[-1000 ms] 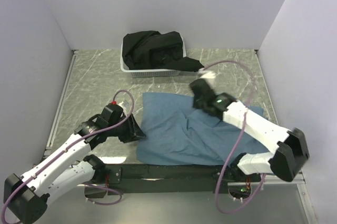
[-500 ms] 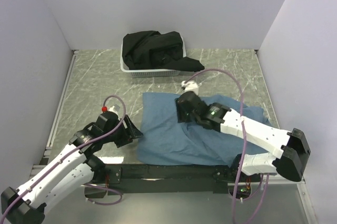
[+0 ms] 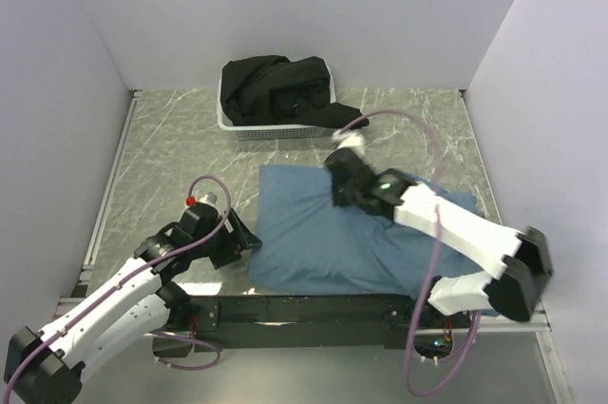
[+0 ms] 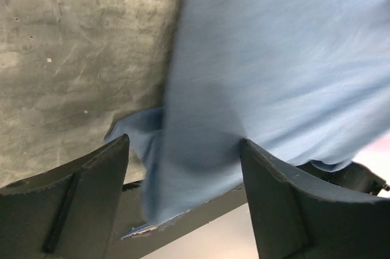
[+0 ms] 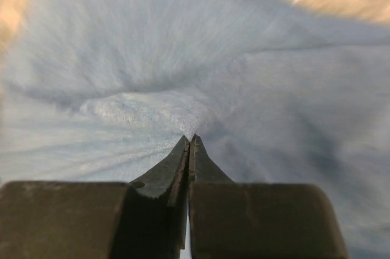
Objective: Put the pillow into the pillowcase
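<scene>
My left gripper (image 4: 183,143) stands wide open at the left near corner of the pillowcase (image 3: 323,242). In the left wrist view the blue fabric hangs down between my two dark fingers (image 4: 91,192), and neither of them presses on it.

My right gripper (image 5: 190,137) is fully closed, and its two tips meet in one point. They are moving well above the table, at a raised part of the pillowcase, toward its far edge, where the folds of the fabric run together. I cannot tell whether a pinch of cloth sits between the tips.

The pillowcase lies on the table (image 3: 171,157), close to the near edge between my two arms, and it looks puffed. The pillow itself does not show in any view.

At the back stands a white basket (image 3: 249,128) with a black cloth (image 3: 280,86) in it.
</scene>
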